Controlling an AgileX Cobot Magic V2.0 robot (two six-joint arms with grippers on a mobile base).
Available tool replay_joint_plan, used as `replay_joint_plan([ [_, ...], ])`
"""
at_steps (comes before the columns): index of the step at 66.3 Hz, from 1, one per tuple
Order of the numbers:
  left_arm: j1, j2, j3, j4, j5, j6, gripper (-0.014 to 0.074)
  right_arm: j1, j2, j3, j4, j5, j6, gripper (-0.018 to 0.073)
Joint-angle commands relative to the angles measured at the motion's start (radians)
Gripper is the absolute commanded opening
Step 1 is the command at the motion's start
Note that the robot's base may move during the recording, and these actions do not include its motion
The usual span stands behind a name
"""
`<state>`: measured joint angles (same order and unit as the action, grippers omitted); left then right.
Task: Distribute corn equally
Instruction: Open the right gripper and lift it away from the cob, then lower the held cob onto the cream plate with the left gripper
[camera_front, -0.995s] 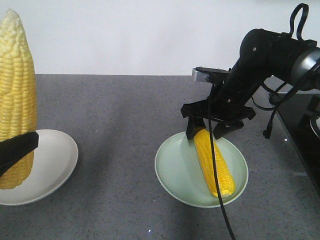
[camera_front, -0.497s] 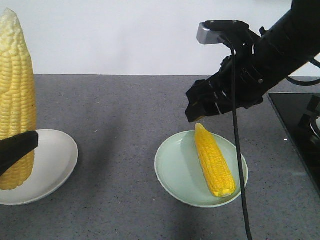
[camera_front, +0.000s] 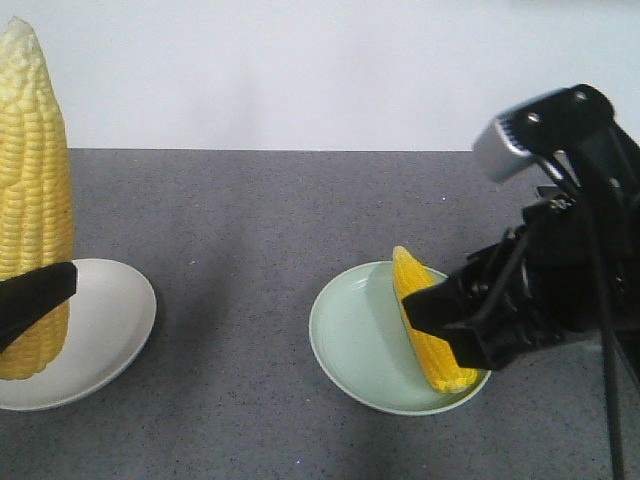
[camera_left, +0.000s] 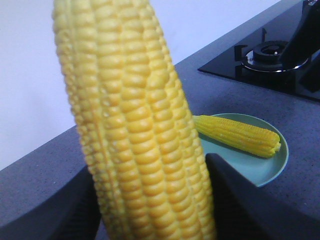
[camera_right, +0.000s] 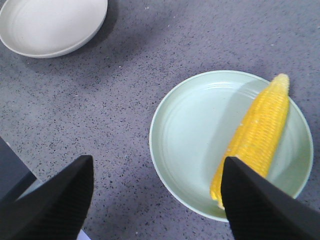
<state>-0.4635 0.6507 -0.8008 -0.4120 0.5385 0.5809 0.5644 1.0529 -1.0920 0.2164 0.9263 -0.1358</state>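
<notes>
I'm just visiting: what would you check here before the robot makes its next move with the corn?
1. Held corn cob gripped by the left end effector: ok.
2. White plate free to receive it: ok.
3. Other cob lying inside the green plate: ok.
4. Right end effector open, holding nothing: ok.
5. Held cob positioned over the white plate: cannot tell.
</notes>
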Motion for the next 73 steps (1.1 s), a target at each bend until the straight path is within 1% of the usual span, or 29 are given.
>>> replay_joint_plan([
  [1, 0.003, 0.0, -0.024, -0.018, -0.063, -0.015, 0.0323, 0.001, -0.087, 0.038, 0.0, -0.099, -0.014, 0.0507],
  [9, 0.003, 0.001, -0.03, 0.002, -0.022, -0.026, 0.0323, 0.001, -0.146, 0.073, 0.0, -0.098, -0.014, 0.0507],
  [15, 0.003, 0.036, -0.063, 0.062, 0.006, -0.099, 0.0323, 0.001, -0.176, 0.082, 0.001, -0.094, -0.014, 0.0507],
  [19, 0.003, 0.074, -0.1, 0.144, 0.04, -0.173, 0.0323, 0.001, -0.188, 0.082, 0.001, -0.085, -0.014, 0.0507],
  [20, 0.003, 0.08, -0.11, 0.155, 0.044, -0.182, 0.0323, 0.001, -0.191, 0.082, 0.001, -0.083, -0.014, 0.0507],
  [21, 0.004, 0.098, -0.121, 0.191, 0.055, -0.201, 0.0323, 0.001, -0.195, 0.082, 0.001, -0.082, -0.014, 0.0507],
  [24, 0.007, 0.135, -0.155, 0.264, 0.104, -0.271, 0.0323, 0.001, -0.205, 0.082, 0.001, -0.088, -0.014, 0.0507],
  [25, 0.007, 0.149, -0.167, 0.276, 0.112, -0.282, 0.0323, 0.001, -0.207, 0.082, 0.001, -0.089, -0.014, 0.0507],
  [26, 0.008, 0.162, -0.179, 0.315, 0.128, -0.304, 0.0323, 0.001, -0.209, 0.082, 0.001, -0.089, -0.014, 0.0507],
  [28, 0.009, 0.19, -0.203, 0.365, 0.173, -0.356, 0.0323, 0.001, -0.212, 0.082, 0.001, -0.089, -0.014, 0.0507],
  [30, 0.013, 0.218, -0.227, 0.401, 0.201, -0.385, 0.0323, 0.001, -0.216, 0.082, 0.001, -0.089, -0.014, 0.0507],
  [33, 0.019, 0.257, -0.259, 0.482, 0.264, -0.443, 0.0323, 0.001, -0.218, 0.082, 0.001, -0.089, -0.014, 0.0507],
  [41, 0.043, 0.347, -0.318, 0.641, 0.356, -0.536, 0.0323, 0.001, -0.218, 0.082, 0.004, -0.089, -0.014, 0.0507],
  [47, 0.073, 0.41, -0.353, 0.718, 0.402, -0.581, 0.0323, 0.001, -0.218, 0.082, 0.004, -0.089, -0.014, 0.0507],
  [50, 0.087, 0.434, -0.366, 0.74, 0.425, -0.6, 0.0323, 0.001, -0.218, 0.082, 0.004, -0.09, -0.014, 0.0507],
  [54, 0.113, 0.472, -0.388, 0.746, 0.455, -0.607, 0.0323, 0.001, -0.218, 0.082, 0.004, -0.09, -0.014, 0.0507],
  [63, 0.175, 0.558, -0.438, 0.732, 0.51, -0.617, 0.0323, 0.001, -0.218, 0.082, 0.004, -0.09, -0.014, 0.0507],
  [73, 0.235, 0.64, -0.446, 0.704, 0.513, -0.618, 0.0323, 0.001, -0.218, 0.082, 0.004, -0.09, -0.014, 0.0507],
])
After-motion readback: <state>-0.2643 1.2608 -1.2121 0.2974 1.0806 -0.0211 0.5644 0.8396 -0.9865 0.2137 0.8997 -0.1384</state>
